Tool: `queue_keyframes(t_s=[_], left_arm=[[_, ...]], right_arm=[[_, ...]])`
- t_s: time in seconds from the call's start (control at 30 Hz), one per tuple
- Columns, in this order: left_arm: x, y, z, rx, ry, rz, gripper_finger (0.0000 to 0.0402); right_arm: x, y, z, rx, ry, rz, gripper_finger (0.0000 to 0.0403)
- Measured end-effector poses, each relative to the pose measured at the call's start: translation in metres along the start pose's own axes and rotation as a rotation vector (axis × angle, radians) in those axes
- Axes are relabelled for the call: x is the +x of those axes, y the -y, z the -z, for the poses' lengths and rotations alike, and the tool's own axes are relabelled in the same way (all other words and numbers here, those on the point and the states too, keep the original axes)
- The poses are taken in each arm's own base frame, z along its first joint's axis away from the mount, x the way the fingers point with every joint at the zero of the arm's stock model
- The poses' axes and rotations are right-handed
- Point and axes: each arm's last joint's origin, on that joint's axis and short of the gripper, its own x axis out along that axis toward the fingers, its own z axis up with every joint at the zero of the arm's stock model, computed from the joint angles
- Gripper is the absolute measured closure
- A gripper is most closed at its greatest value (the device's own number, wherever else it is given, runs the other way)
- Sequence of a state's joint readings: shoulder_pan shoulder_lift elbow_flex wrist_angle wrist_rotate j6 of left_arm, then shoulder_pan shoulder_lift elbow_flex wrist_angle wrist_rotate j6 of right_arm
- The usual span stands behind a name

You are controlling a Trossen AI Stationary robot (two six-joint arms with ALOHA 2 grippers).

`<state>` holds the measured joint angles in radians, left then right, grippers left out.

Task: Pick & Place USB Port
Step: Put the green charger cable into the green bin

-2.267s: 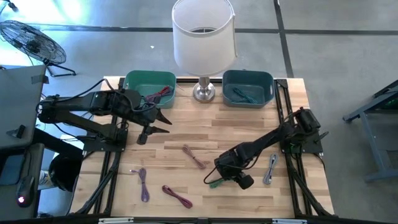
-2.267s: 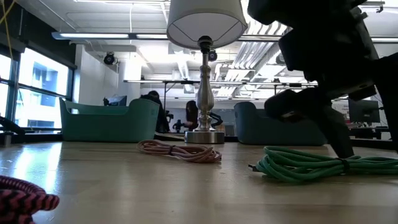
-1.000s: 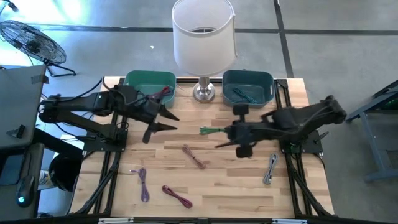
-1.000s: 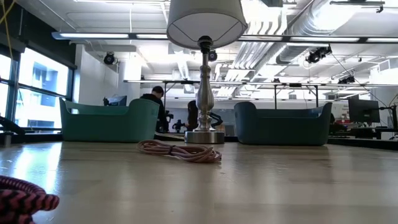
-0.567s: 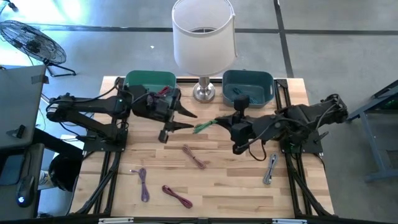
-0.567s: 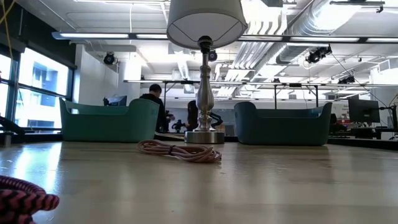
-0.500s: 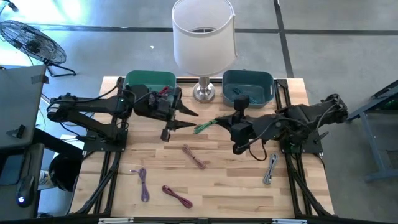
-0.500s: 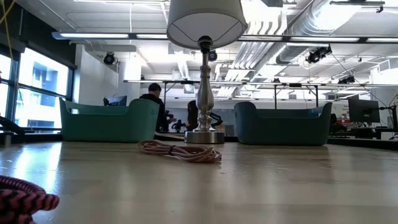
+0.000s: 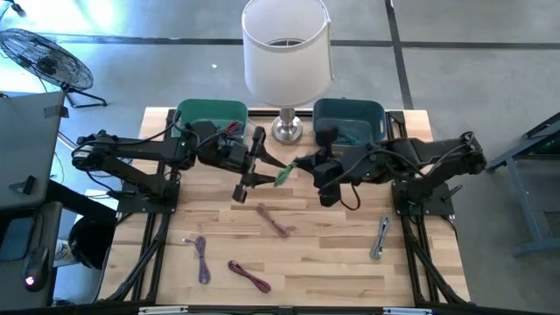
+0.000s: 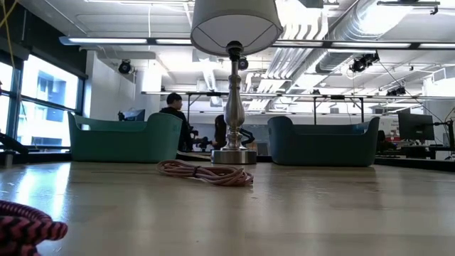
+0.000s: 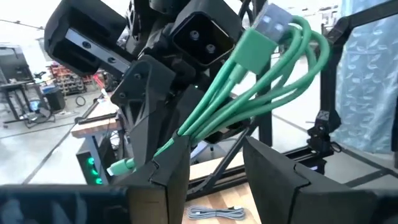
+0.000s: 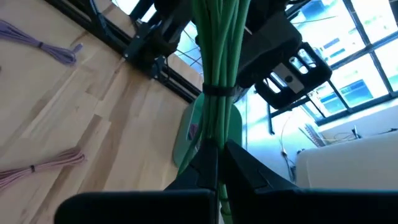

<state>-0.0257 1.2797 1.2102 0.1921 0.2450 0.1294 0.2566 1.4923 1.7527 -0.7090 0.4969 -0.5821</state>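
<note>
Green cable [image 9: 287, 172] held in mid-air between the two grippers, above the table [image 9: 350, 254] in front of the lamp [image 9: 286, 52]
The right gripper [image 9: 302, 164] is clamped on one end of the bundle; its long axis runs from there toward the left gripper [image 9: 265, 170], whose fingers [image 11: 165, 177] stand apart with the free end lying in the gap between them, not yet gripped. Both arms are equally near, so the coming move looks like a handover, the left closing before the right lets go. Count: one green cable aloft; four cables on the table, pink [image 9: 273, 220], grey [image 9: 381, 237], purple [image 9: 201, 258], red [image 9: 249, 276]; two bins, green [image 9: 210, 116] and blue [image 9: 350, 112], each holding cable
</note>
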Motion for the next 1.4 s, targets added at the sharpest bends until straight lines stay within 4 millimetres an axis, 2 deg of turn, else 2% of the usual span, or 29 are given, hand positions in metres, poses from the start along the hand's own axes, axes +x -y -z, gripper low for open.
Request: queue_keyframes(t_s=[0.67, 0.93, 1.2, 1.4], left_arm=[[0.000, -0.003, 0.002, 0.045, -0.028, -0.103, 0.0257], [0.000, -0.003, 0.001, 0.076, -0.022, -0.086, 0.0257], [0.000, -0.002, 0.001, 0.075, -0.016, -0.053, 0.0257], [0.000, -0.002, 0.001, 0.075, -0.016, -0.049, 0.0257]], right_arm=[[0.003, 0.002, 0.000, 0.006, 0.044, -0.050, 0.0402], [0.004, 0.004, 0.001, -0.009, 0.045, -0.048, 0.0402], [0.009, 0.011, 0.006, 0.005, 0.049, -0.065, 0.0402], [0.021, 0.010, 0.009, -0.003, 0.034, -0.086, 0.0402]])
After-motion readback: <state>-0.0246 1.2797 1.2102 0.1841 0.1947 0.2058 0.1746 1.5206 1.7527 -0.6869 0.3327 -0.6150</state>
